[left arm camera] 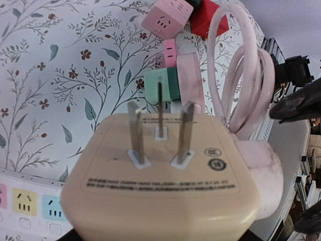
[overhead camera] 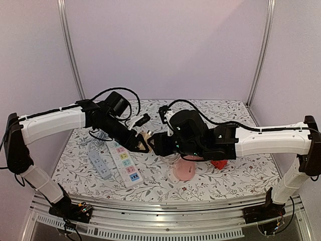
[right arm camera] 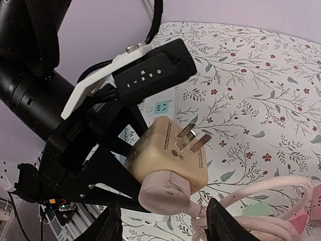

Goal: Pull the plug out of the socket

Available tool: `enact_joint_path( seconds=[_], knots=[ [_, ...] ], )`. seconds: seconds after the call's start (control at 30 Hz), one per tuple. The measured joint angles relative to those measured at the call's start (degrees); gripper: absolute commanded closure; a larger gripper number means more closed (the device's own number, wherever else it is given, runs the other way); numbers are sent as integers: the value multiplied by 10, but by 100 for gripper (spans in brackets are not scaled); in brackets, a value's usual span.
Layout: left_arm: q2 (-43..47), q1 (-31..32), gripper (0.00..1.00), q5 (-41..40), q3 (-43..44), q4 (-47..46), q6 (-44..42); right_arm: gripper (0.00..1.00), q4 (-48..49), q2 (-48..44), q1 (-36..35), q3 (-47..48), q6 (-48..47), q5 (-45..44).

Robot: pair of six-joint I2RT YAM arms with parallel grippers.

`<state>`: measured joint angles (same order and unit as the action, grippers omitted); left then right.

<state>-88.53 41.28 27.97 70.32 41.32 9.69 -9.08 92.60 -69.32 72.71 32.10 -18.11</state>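
A beige cube socket [right arm camera: 165,145] with three bare prongs hangs above the table, and my left gripper [overhead camera: 139,142] is shut on it. A pale pink plug [right arm camera: 168,193] sits pushed into one side of the cube. Its pink cable [left arm camera: 246,75] runs off in loops. In the left wrist view the socket [left arm camera: 165,191] fills the lower frame and hides my left fingers. My right gripper [right arm camera: 165,217] is open, with one finger [right arm camera: 111,226] on each side of the plug and a gap to each.
A white power strip [overhead camera: 125,163] with coloured outlets and a grey strip [overhead camera: 99,163] lie at the front left. A pink cube [left arm camera: 165,17], a red cube [left arm camera: 208,20] and a green block [left arm camera: 163,85] sit beyond the cable coil.
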Motion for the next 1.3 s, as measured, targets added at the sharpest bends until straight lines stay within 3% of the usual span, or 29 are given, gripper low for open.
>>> enact_joint_path(
  seconds=[0.23,0.8,1.1,1.3],
  knots=[
    [0,8,90,-1,0,0,0,50,-1,12,13,0,9,8],
    [0,10,91,-15,-1,7,-3,45,-5,50,20,29,1,52],
    [0,10,93,-17,-9,9,-5,59,-5,59,18,30,6,62],
    [9,10,93,-22,-17,6,-2,75,-4,61,17,32,17,66]
  ],
)
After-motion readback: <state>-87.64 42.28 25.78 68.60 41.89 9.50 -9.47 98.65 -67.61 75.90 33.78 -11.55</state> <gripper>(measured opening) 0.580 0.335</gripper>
